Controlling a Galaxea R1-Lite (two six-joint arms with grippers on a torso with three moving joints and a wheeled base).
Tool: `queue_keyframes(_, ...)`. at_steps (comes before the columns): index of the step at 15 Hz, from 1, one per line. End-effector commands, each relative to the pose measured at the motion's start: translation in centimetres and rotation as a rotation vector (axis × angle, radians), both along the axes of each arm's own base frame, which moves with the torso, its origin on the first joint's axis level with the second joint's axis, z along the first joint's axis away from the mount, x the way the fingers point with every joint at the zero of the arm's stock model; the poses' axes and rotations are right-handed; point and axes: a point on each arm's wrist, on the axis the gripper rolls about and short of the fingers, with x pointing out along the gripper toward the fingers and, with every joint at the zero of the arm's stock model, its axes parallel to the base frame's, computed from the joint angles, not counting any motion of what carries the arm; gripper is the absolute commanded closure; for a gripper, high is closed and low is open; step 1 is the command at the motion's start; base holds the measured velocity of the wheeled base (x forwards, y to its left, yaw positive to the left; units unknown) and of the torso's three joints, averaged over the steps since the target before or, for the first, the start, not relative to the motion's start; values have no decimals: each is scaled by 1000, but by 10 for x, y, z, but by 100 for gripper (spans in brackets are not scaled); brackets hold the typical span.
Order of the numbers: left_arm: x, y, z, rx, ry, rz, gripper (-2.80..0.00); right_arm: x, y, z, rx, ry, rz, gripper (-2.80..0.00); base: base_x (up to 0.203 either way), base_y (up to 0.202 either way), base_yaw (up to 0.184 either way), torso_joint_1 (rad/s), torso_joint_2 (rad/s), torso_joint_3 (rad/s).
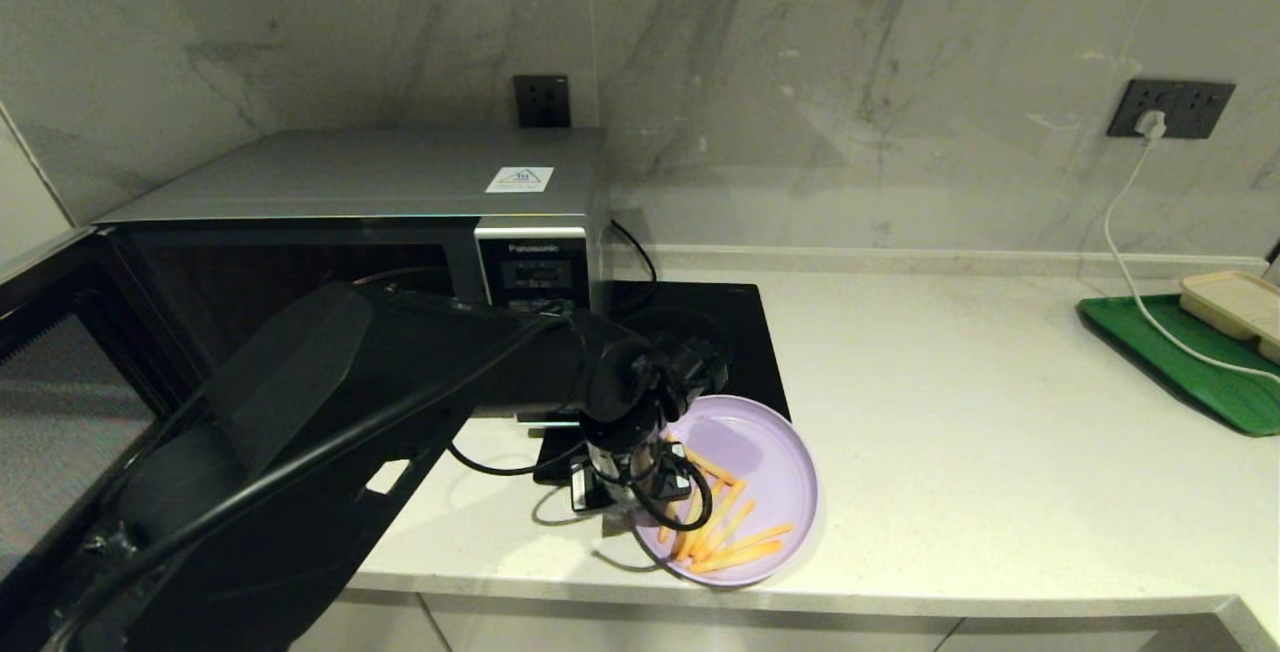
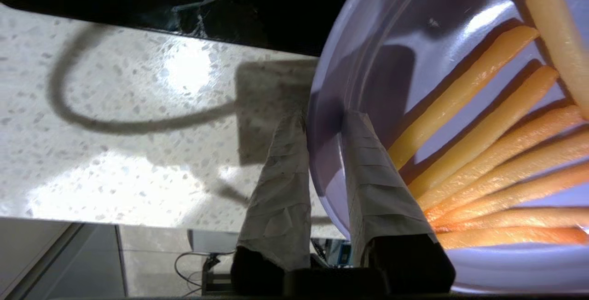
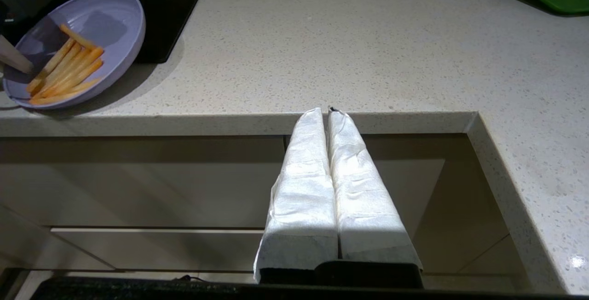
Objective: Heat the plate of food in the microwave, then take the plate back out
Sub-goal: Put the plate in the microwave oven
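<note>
The lilac plate of food [image 1: 765,447] carries several orange fries [image 1: 725,532] and sits near the counter's front edge, its far side over the corner of the black cooktop. My left gripper [image 1: 640,467] is at the plate's left side and is shut on its rim [image 2: 322,152], one taped finger [image 2: 280,171] outside and the other [image 2: 372,171] inside, next to the fries [image 2: 483,129]. The silver microwave [image 1: 380,172] stands at the left with its door [image 1: 60,382] swung open. My right gripper [image 3: 324,109] is shut and empty, parked above the counter's edge; from there the plate [image 3: 110,19] shows far off.
A flat black induction cooktop [image 1: 700,332] lies right of the microwave. A green tray [image 1: 1190,362] with a beige compartment tray [image 1: 1235,302] sits at the far right, and a white cable [image 1: 1130,262] runs to it from the wall socket. Bare counter [image 1: 1000,452] spreads between.
</note>
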Motion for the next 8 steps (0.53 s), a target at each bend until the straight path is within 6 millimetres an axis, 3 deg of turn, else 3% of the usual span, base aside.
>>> queue_keyframes(1, -8, -1, 18, -24, -22, -6, 0, 0, 0, 0, 0, 1, 0, 0, 0, 0, 0, 0, 0, 0)
queue_keyframes(4, -13, -1, 25, -29, -26, -12, 0, 0, 0, 0, 0, 1, 0, 0, 0, 0, 0, 0, 0, 0)
queue_keyframes(8, -11, 0, 20, -32, -7, 20, 0, 0, 0, 0, 0, 1, 0, 0, 0, 0, 0, 0, 0, 0)
